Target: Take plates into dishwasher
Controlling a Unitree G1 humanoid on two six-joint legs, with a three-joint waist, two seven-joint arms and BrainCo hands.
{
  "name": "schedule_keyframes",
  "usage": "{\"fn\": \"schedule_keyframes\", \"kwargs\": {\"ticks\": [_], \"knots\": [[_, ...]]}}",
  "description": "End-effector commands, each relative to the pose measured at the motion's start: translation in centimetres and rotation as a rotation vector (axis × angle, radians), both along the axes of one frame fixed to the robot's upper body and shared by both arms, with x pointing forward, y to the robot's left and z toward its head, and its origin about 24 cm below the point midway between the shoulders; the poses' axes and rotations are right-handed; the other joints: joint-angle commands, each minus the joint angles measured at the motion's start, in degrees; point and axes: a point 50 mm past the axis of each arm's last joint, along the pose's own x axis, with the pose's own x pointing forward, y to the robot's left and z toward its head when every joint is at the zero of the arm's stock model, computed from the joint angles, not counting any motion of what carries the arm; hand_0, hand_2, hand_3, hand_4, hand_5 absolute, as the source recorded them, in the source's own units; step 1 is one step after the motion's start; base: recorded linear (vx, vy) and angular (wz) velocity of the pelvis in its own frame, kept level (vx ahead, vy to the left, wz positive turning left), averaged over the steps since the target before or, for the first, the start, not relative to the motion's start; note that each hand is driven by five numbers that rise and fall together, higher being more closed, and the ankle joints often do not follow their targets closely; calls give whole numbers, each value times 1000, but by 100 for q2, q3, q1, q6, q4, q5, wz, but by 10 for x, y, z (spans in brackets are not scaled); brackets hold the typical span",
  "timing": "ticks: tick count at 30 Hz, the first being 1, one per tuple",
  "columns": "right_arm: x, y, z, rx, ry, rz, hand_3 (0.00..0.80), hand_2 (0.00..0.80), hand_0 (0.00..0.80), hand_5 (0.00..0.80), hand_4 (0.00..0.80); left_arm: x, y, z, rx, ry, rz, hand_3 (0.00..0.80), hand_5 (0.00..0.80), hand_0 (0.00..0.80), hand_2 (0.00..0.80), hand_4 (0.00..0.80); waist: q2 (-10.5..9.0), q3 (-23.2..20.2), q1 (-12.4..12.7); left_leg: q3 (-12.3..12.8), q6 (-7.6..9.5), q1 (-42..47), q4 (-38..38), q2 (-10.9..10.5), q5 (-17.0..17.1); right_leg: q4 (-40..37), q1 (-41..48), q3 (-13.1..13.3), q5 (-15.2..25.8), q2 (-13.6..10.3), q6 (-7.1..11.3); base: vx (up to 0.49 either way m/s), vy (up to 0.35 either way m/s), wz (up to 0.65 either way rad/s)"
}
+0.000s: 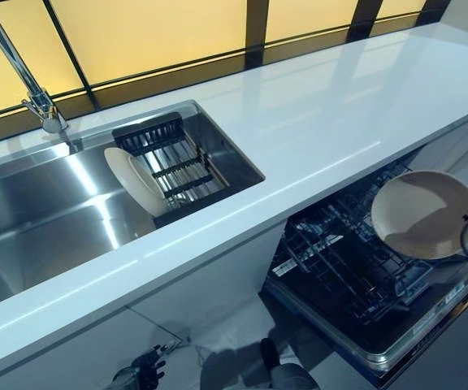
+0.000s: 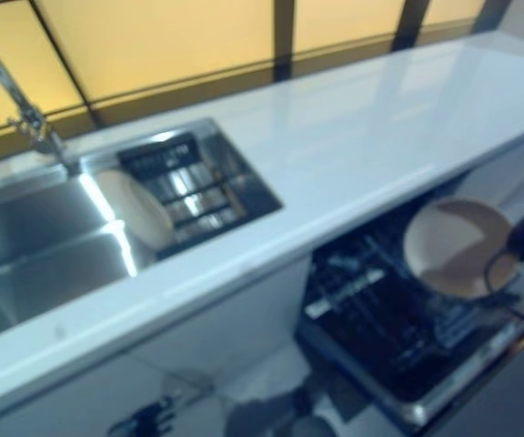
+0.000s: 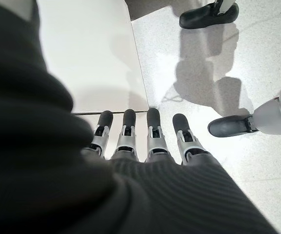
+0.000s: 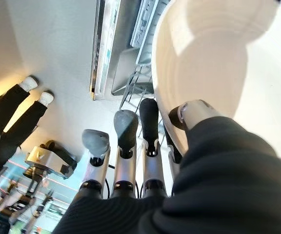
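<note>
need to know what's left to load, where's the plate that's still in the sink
In the left eye view the second plate stands on edge in the sink, leaning against the dark drying rack at the basin's right end, right of the faucet.

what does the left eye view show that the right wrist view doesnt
Only the left eye view shows the sink with its faucet, a second plate leaning on the dark rack, the white counter, and the left robot hand hanging low. Only the right wrist view shows the right robot hand up close, fingers under the plate and thumb on its face. Both show that plate over the open dishwasher.
</note>
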Motion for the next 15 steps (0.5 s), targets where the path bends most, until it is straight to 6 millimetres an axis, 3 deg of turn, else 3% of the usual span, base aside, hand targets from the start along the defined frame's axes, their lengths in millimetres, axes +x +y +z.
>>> {"fn": "schedule_keyframes", "kwargs": {"ticks": [1, 15], "knots": [[2, -2, 1, -127, -25, -46, 800, 800, 800, 800, 800, 18, 14, 8, 62, -29, -43, 0, 0, 0, 0, 0, -412, 28, 122, -406, 180, 153, -5, 156, -98, 19, 202, -89, -74, -431, 420, 0, 0, 0], [-9, -13, -32, -392, 46, -198, 800, 800, 800, 800, 800, 26, 11, 11, 49, -53, -95, 0, 0, 0, 0, 0, -215, 160, 400, -689, 205, 34, -5, 145, -84, 19, 190, -170, -116, -496, 432, -10, -4, 4]]}}
